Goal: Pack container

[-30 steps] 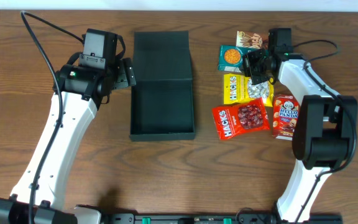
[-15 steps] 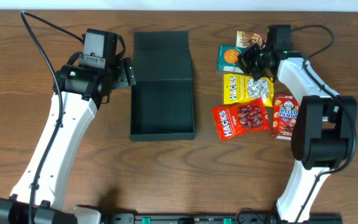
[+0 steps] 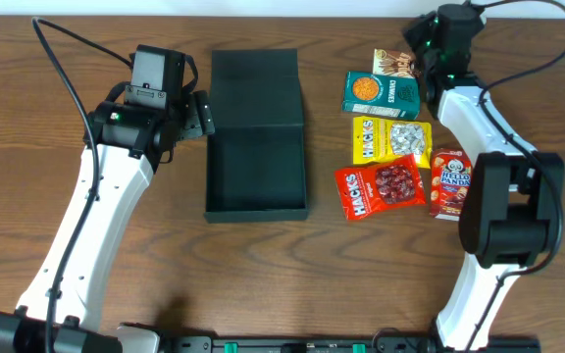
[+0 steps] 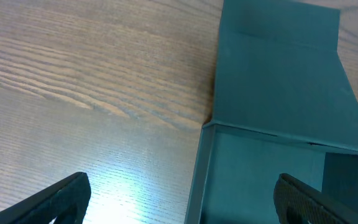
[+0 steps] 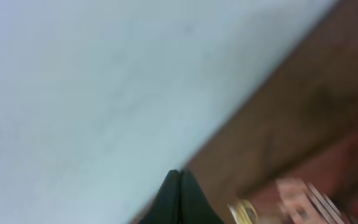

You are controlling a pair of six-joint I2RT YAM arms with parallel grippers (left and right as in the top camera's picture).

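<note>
Container (image 3: 256, 167) first: where does it lie, and is anything in it? (Student)

Left of the desk's middle, open and bare inside. Its tray is toward the near edge and its lid (image 3: 255, 86) lies flat toward the far edge. The left gripper (image 3: 202, 114) hovers just beside the left wall near the hinge, jaws spread wide, holding nothing. (Instructor)

And the goods? (Student)

All are on the right half, apart from the container. Near to far: red Hacks packet (image 3: 381, 188) with the Hello Panda box (image 3: 449, 181) beside it, yellow packet (image 3: 388, 139), teal packet (image 3: 381, 93), and a small packet (image 3: 392, 62) closest to the far edge. (Instructor)

What has just changed? (Student)

The right gripper (image 5: 179, 186), low over the yellow and teal packets a second ago, has drawn back toward the far-right corner, so the teal packet now shows whole. Its wrist view is blurred and faces the wall beyond the far edge. The jaws appear pressed together with nothing between them. (Instructor)

Meaning? (Student)

Probably no packet was taken. Packing has not begun, and a fresh approach is needed. (Instructor)
</note>
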